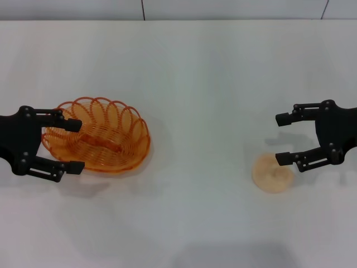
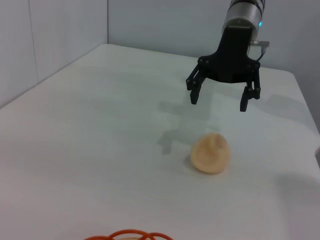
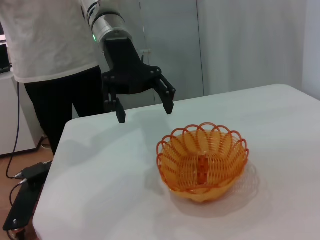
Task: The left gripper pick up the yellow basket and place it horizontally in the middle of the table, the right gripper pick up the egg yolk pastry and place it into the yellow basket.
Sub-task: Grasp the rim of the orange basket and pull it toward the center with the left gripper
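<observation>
We see our left claw (image 1: 75,145) wide open and holding nothing by the left rim of the light, stiff yellow basket (image 1: 100,135) on the desk (image 1: 195,72), while our open, empty right claw (image 1: 283,138) hovers by the soft, crumbly egg yolk pastry (image 1: 272,173).

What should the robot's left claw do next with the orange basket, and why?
Probably the left gripper should lower a little and close on the near rim of the yellow basket. It is open, at the basket's edge but above it, as the right wrist view shows, and not gripping. The basket sits off to the robot's left on the table, not the middle.
</observation>
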Tool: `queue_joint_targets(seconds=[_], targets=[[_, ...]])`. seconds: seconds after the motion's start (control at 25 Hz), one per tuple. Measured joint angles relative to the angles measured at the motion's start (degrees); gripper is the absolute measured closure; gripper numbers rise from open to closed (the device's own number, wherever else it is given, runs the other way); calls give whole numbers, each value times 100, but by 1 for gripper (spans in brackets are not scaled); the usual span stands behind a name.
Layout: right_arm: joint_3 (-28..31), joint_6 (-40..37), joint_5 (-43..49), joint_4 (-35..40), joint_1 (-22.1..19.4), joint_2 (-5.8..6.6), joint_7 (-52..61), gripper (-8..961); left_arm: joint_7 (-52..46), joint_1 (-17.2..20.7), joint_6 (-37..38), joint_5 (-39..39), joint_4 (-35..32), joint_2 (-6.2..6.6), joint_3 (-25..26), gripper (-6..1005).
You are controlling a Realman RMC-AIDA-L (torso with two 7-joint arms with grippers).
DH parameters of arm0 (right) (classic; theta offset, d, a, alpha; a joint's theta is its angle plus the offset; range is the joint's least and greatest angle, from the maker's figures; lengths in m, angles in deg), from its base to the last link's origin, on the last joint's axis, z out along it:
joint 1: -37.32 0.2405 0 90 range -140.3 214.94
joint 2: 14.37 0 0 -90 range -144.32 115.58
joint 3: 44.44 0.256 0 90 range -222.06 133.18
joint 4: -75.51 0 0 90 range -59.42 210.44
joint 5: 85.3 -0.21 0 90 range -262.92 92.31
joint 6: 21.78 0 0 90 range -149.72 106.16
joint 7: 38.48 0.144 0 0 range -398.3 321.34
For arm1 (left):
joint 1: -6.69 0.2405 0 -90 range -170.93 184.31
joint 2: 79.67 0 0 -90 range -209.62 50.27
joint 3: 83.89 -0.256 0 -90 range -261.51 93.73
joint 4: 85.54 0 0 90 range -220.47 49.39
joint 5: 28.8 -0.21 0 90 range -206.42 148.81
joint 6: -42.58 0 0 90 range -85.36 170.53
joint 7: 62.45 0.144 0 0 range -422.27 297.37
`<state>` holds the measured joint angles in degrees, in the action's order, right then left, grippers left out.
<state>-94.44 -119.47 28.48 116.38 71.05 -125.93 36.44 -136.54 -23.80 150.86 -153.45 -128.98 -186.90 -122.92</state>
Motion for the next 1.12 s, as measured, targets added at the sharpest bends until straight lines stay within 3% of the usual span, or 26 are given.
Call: queue_joint_targets(seconds=[0.84,0.92,1.12], targets=[[9,114,-12,0,-39,-15,-38,114,-204,-6,-88,4,-85,-31,10,121],[11,170,-32,35,-81,-15,-38,116,-568,5,-88,28,-304,-64,32,121],[11,338,-51,232,-241,-55,-74,120,-2575,147,-120,-16,-1642,-350,234,122]])
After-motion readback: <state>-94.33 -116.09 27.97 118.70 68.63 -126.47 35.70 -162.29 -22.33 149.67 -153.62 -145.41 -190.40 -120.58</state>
